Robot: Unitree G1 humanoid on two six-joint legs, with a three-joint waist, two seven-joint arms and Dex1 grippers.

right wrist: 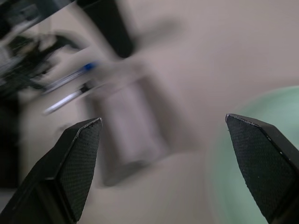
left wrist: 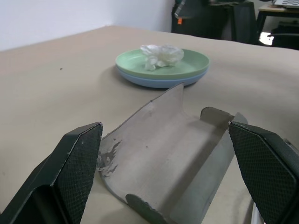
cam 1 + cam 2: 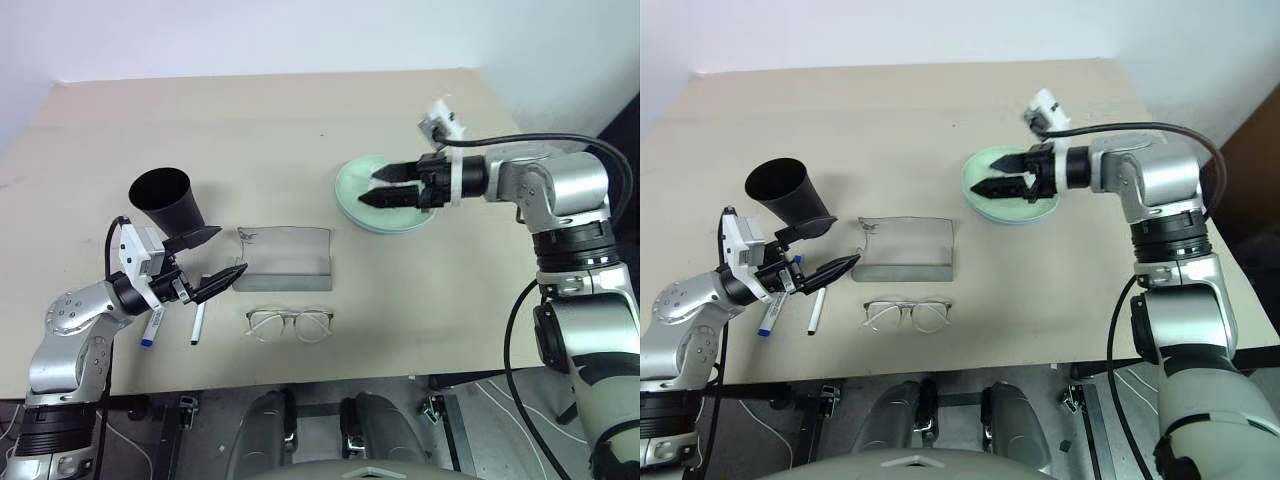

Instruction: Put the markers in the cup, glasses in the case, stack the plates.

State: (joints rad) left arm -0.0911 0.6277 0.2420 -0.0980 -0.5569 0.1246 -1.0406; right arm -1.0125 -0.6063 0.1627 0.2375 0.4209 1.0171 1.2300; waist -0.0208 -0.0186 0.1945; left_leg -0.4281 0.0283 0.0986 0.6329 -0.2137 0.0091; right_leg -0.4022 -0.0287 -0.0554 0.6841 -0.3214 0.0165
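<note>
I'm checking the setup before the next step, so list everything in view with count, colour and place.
plates: two, mint green stacked on light blue, far right part of the table.
crumpled white thing: one, lying on the green plate.
case: one, grey, open, mid-table.
glasses: one pair, clear frame, just in front of the case.
cup: one, black, left of the case.
markers: two, white bodies, one blue-capped and one dark-capped, lying by the left gripper.
table: one, beige.
left gripper: open, pointing at the case.
right gripper: open, over the plates.
</note>
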